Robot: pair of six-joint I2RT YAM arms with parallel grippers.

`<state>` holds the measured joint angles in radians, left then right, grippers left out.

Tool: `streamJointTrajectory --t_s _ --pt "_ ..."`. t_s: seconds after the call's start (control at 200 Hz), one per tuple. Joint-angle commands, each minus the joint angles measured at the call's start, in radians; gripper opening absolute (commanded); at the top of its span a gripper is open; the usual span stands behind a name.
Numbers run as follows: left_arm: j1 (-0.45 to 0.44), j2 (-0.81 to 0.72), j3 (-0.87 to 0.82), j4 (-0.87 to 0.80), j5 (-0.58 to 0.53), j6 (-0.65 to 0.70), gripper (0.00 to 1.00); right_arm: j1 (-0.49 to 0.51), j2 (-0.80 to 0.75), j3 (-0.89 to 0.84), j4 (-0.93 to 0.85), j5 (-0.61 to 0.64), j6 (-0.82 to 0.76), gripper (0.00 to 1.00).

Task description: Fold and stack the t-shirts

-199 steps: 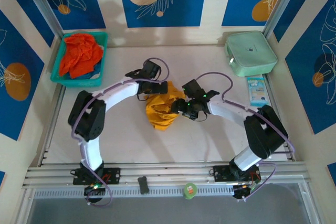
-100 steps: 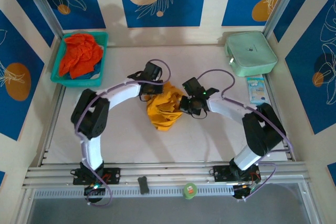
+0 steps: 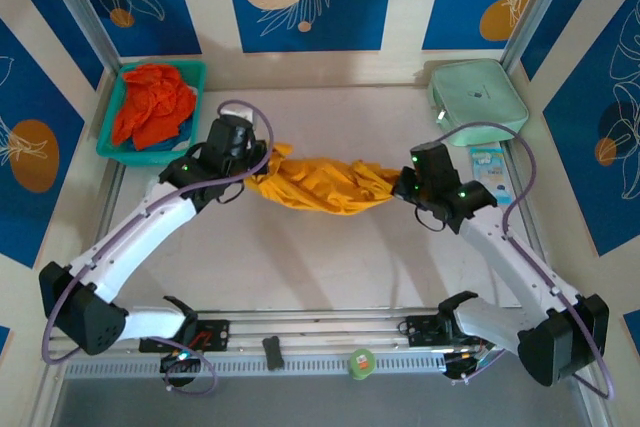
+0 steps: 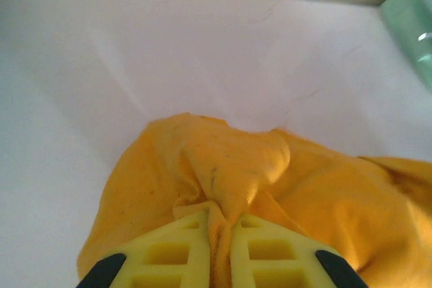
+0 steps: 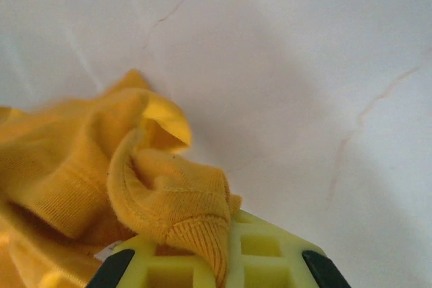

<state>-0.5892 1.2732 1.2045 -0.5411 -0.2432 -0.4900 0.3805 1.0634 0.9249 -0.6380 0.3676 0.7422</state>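
The yellow-orange t-shirt is being held stretched between the left jaws and the right jaws, both clamped shut on its bunched ends. Folding is judged barely begun; the red-orange t-shirt is being left beyond the left jaws.

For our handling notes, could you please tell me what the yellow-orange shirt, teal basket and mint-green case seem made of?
Yellow-orange t-shirt: soft matte knit cloth, likely cotton jersey; it bunches in folds and shows a ribbed hem.
Teal basket: apparently rigid moulded plastic, smooth thin rim.
Mint-green case: probably smooth synthetic fabric or faux leather; too small to tell.
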Motion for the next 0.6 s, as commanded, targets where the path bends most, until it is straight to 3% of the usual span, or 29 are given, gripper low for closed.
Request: streamJointTrajectory --t_s 0.0,0.075,0.2,0.32,0.595 --pt "0.003 -0.019 -0.103 -0.092 -0.048 -0.016 0.17 -0.048 -0.008 -0.045 -0.058 -0.006 -0.036 0.00" --pt "0.003 -0.025 -0.172 -0.092 -0.044 -0.044 0.27 -0.091 0.020 -0.052 -0.083 -0.027 -0.034 0.00" --pt "-0.005 -0.028 -0.266 -0.067 0.013 -0.099 0.54 -0.182 0.093 -0.075 -0.104 -0.142 -0.020 0.00" --pt "-0.019 -0.047 -0.301 -0.058 0.027 -0.128 0.76 -0.199 0.120 -0.103 -0.085 -0.188 -0.037 0.00" --pt "-0.016 0.038 -0.226 -0.082 -0.060 -0.101 0.99 -0.179 0.035 -0.069 -0.127 -0.170 -0.116 0.03"
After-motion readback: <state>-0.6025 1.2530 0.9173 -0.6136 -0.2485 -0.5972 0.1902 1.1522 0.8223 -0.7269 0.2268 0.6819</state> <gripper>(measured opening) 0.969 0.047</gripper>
